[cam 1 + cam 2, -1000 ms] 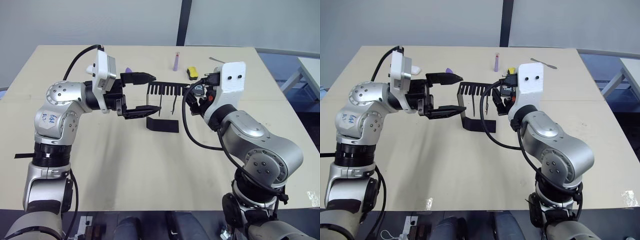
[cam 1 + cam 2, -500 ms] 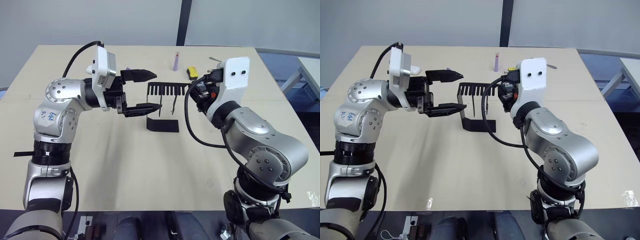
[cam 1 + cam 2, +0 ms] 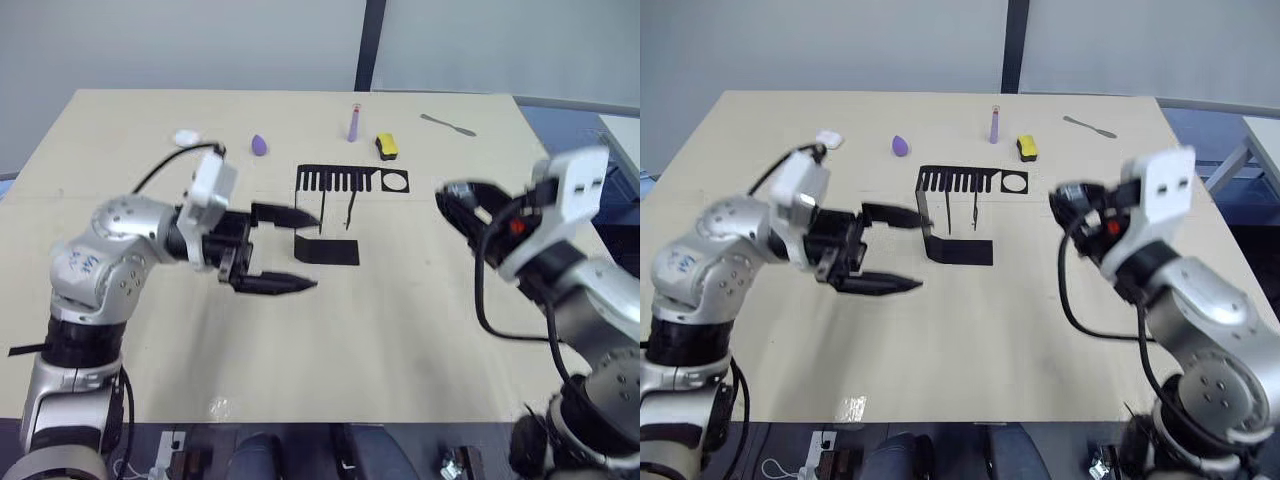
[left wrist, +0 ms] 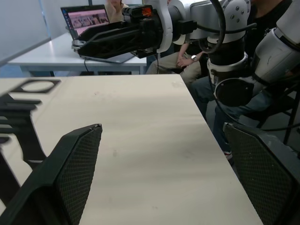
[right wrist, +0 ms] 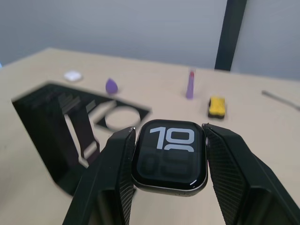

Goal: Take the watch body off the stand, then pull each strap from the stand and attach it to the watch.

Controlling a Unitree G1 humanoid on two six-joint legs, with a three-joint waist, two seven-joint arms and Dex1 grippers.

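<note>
Since lifting away: right end effector [image 5: 168,154] clamps watch body [image 5: 169,154] | left end effector [image 3: 290,250] agape, withdrawn from stand [image 3: 335,215]

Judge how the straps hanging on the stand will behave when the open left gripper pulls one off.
The straps hang thin and narrow from the stand, so probably floppy and light. The left gripper may drag the slim stand along.

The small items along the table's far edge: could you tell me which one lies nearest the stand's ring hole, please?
The yellow-and-black block, just beyond the ring end of the stand. The purple tube, the purple teardrop piece and the white piece lie farther left.
</note>
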